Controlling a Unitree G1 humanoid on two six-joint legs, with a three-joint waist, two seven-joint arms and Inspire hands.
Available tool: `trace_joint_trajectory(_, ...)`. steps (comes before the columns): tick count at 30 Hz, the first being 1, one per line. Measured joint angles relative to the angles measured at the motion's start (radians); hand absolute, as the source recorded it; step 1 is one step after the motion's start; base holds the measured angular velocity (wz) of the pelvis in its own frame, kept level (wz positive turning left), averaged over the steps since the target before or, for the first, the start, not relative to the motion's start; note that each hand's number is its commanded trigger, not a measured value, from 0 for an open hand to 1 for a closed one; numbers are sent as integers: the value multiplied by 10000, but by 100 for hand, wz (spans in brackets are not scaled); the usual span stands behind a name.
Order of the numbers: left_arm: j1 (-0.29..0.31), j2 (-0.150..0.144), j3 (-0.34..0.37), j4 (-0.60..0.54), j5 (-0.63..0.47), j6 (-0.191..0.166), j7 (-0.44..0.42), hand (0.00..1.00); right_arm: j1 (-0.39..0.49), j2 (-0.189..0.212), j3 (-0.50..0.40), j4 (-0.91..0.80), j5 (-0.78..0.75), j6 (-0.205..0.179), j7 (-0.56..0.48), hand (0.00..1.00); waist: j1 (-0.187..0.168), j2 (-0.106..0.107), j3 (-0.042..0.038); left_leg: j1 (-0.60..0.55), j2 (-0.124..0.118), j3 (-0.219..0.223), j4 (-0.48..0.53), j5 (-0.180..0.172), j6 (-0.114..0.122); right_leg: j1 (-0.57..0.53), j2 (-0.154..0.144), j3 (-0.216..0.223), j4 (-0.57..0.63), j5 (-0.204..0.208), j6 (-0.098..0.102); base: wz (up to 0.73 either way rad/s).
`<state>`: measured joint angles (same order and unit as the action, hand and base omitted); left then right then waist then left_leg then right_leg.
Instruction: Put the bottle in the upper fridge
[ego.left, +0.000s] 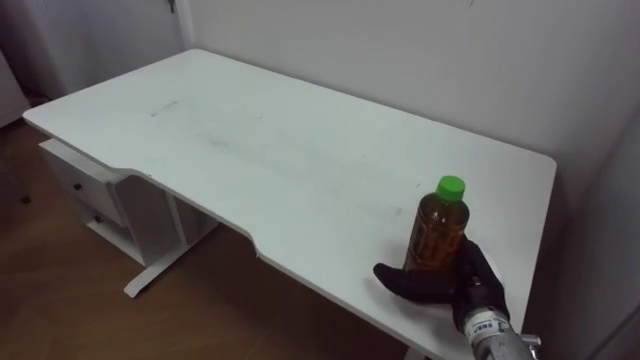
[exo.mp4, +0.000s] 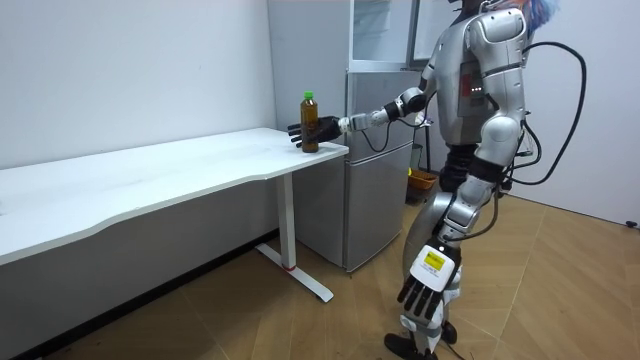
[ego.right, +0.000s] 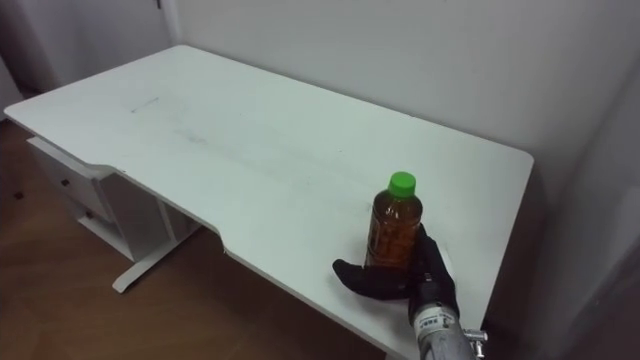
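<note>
Bottle (ego.left: 438, 225) of clear plastic, filled with amber liquid and closed by a green screw cap: upright on the long white counter (ego.left: 250, 140), toward the robot's right end of it and close to the front edge. Base apparently down on the bare top. Low around it the open black right hand (ego.left: 468, 290), coming in from the lower right of the eye views on a grey forearm. Fingers (ego.left: 392, 277) open around the lower part of the bottle, one dark digit lying across the near side of the base, the rest up against its right side, with the amber shoulder and green cap clear above the hand. No firm hold yet. Seen from the room view, standing upright at the counter's end, right arm stretched out level toward the room view's left, bottle at the very corner of the counter. Black left hand (exo.mp4: 428, 293) hanging beside the thigh, loose and pointing down, holding nothing. Tall grey metal fridge (exo.mp4: 375, 170) just beside the counter's end, behind the outstretched arm. White drawer unit (ego.left: 90, 195) under the counter's far left end. Brown wooden floor (ego.left: 60, 290) below, plain white wall (ego.left: 400, 50) behind the counter's long back edge.
</note>
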<state>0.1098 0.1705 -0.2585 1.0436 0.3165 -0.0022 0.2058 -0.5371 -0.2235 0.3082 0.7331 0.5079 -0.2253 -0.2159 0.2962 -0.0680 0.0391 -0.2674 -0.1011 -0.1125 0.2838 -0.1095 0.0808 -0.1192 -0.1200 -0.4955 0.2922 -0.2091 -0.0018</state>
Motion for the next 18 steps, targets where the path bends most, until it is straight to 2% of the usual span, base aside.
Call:
trace_joint_trajectory(3,0,0,-93,0,2,2,6,0,0,-4,40,0,33,0,8,0,8,-1,0,4,0,3,-2,1,0,10,5,1,-13,0,0,0)
trace_joint_trajectory(4,0,0,-151,-1,3,4,7,0,0,-4,40,1,33,0,8,3,15,-1,0,6,0,3,-2,1,0,11,6,1,-14,0,0,0)
trace_joint_trajectory(5,1,0,-174,-1,0,6,7,0,0,-4,41,1,39,0,8,58,16,-2,0,7,0,3,-4,1,-1,16,6,-1,-18,0,0,0)
trace_joint_trajectory(6,6,-1,-199,-2,0,7,6,0,0,-4,44,6,65,1,8,100,18,-3,1,18,0,3,-8,1,-1,33,7,-4,-28,0,0,0)
trace_joint_trajectory(12,32,-9,-203,-19,-15,43,16,0,0,-3,39,23,803,83,34,100,81,-113,50,138,2,31,-110,4,-6,134,22,10,-204,-10,13,0)
trace_joint_trajectory(18,40,-17,-196,-36,-7,102,-3,0,-5,26,45,-3,1379,205,581,100,104,-126,35,183,3,20,-108,5,-6,171,79,20,-214,7,27,0)
